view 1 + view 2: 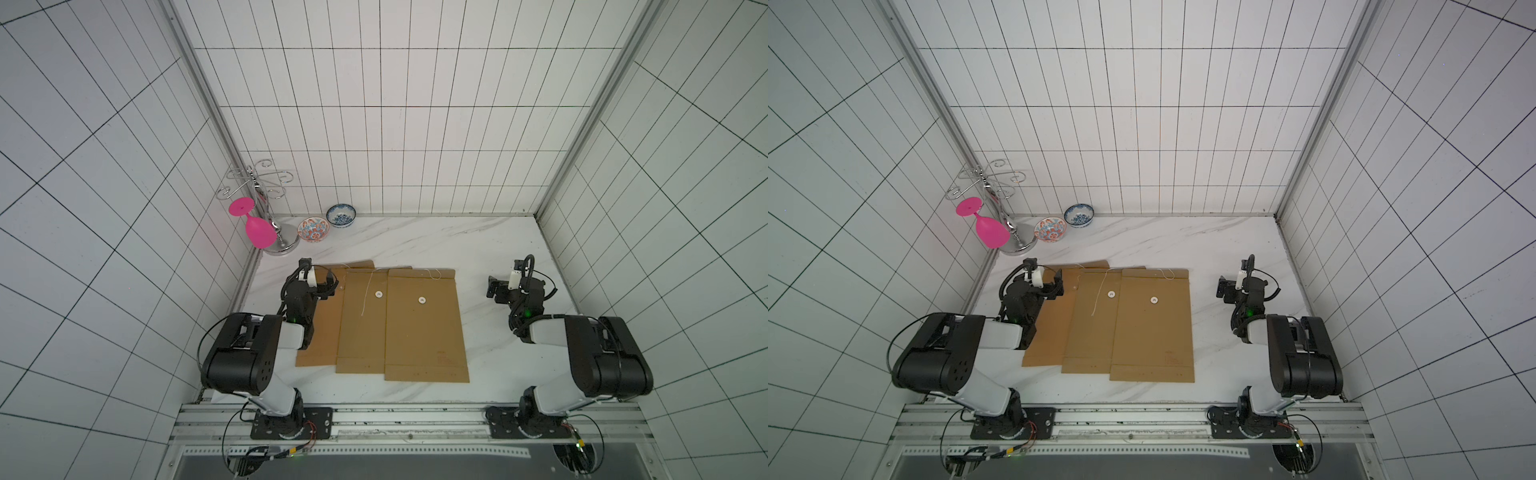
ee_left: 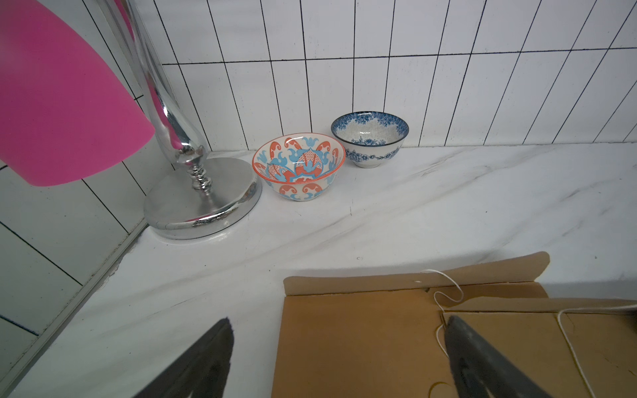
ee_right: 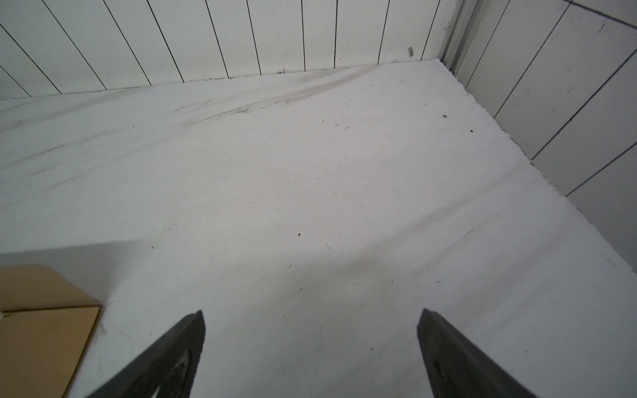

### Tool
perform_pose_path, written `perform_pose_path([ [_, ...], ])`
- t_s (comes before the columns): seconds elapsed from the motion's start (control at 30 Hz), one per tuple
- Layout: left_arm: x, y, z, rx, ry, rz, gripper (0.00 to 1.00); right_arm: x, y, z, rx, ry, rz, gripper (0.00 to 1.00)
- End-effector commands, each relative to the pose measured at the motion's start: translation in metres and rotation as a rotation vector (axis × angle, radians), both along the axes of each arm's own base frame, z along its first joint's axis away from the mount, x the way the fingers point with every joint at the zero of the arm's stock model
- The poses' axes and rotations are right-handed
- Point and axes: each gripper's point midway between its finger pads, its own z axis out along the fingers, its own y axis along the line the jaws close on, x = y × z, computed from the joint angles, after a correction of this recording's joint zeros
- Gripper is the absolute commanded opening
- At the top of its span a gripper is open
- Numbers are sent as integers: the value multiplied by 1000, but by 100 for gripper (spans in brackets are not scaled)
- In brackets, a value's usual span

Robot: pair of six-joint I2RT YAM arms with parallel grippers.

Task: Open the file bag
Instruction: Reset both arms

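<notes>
Three brown file bags lie flat and overlapping in both top views: the left one [image 1: 322, 332], the middle one [image 1: 361, 328] and the right one [image 1: 424, 332]. The middle and right bags each show a white button [image 1: 422, 299], and a loose white string [image 1: 368, 291] trails down the middle bag. My left gripper [image 1: 328, 286] hovers open over the left bag's top end. In the left wrist view this gripper [image 2: 337, 320] is empty above that bag [image 2: 344, 344], whose flap [image 2: 413, 275] stands lifted. My right gripper [image 3: 312, 313] is open over bare table, right of the bags [image 3: 41, 327].
A pink goblet [image 1: 257, 230] hangs upside down on a chrome rack [image 1: 282, 243] in the back left corner. Beside it stand an orange-and-blue bowl [image 1: 313, 229] and a blue-and-white bowl [image 1: 340, 215]. Tiled walls close in the table on three sides.
</notes>
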Motion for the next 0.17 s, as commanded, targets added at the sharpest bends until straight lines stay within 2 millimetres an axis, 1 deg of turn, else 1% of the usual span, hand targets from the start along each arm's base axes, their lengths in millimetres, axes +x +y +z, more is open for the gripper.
perform_pose_path([
  [0.0, 3, 2, 12, -3, -34, 12, 96, 11, 0, 9, -12, -16, 2, 99],
  [0.13, 3, 2, 12, -3, -33, 12, 96, 8, 1, 11, -18, -27, 3, 98],
])
